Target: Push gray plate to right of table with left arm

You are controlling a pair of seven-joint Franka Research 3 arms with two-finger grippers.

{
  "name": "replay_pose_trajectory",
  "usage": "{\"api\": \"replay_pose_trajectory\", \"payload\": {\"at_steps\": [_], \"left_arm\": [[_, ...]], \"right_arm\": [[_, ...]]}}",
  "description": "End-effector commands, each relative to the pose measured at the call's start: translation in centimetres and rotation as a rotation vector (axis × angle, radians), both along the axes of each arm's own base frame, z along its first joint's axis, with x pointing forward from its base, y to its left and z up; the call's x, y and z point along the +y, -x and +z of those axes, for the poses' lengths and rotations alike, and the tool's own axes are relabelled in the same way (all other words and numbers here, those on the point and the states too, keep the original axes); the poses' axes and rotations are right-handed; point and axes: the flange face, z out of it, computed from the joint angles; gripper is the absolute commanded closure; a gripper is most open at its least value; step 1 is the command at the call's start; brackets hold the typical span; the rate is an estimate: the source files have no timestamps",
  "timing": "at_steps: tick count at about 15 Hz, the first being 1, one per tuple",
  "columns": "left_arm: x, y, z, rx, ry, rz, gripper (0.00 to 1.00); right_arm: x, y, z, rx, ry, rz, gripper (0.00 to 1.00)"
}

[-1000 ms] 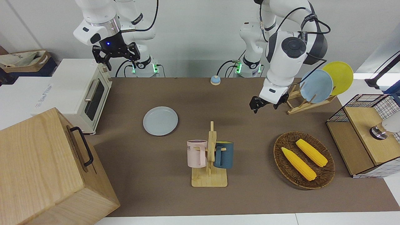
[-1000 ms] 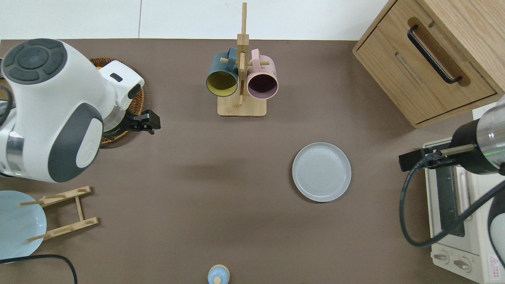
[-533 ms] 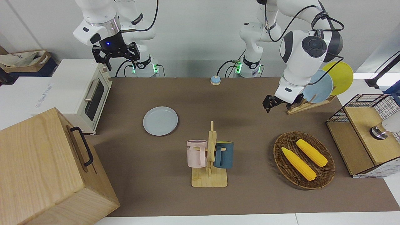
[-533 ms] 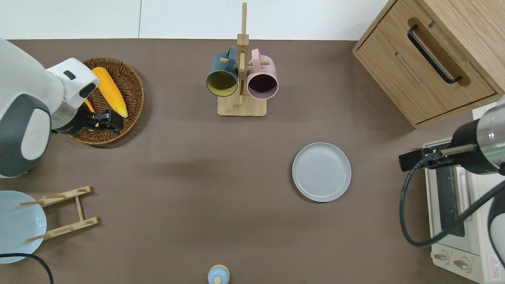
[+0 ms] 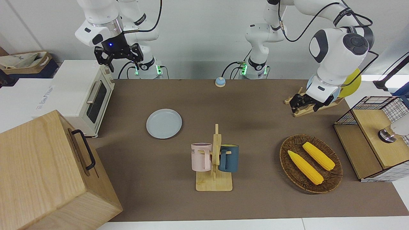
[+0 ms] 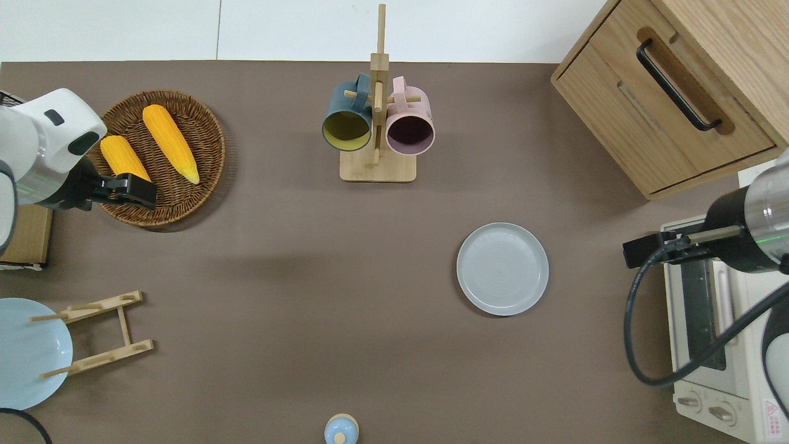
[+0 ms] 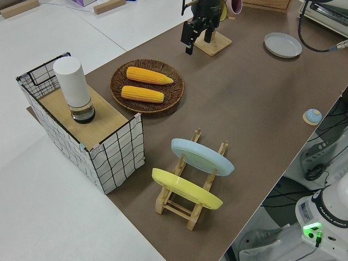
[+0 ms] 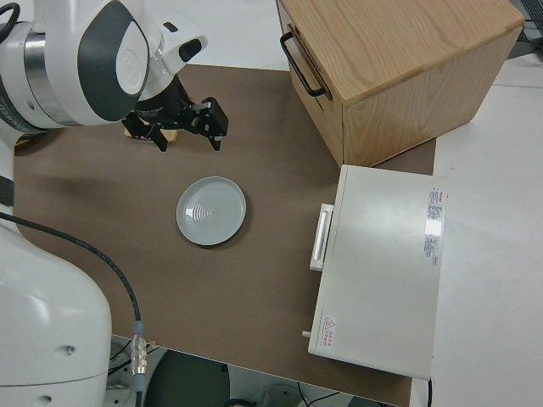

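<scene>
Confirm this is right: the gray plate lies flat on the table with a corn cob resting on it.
Not quite. The gray plate does lie flat on the table, but it is bare; the overhead view shows both corn cobs in the wicker basket.

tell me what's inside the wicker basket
Two yellow corn cobs lie side by side in the wicker basket. The left gripper hangs over its rim, covering part of the weave there.
</scene>
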Motion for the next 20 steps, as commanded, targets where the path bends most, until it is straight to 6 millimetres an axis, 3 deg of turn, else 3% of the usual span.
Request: {"api": "replay_pose_trajectory", "payload": {"at_steps": [1, 6, 10, 20], "left_arm": [[-1.1, 2.5, 1.9, -0.002, 0.029, -0.040, 0.01], [-1.6, 5.1, 1.5, -0.032, 0.026, -0.049, 0.00], [-0.2, 5.2, 1.3, -0.028, 0.025, -0.041, 0.00], [0.4, 5.1, 1.7, -0.028, 0.028, -0.044, 0.00]], "right_arm": [[-0.2, 0.2, 0.4, 0.005, -0.009, -0.006, 0.017], [-0.2, 0.3, 0.4, 0.005, -0.009, -0.005, 0.017], [-0.2, 0.3, 0.4, 0.006, -0.009, -0.006, 0.017], [-0.2, 0.3, 0.4, 0.005, -0.009, -0.005, 0.017]]}}
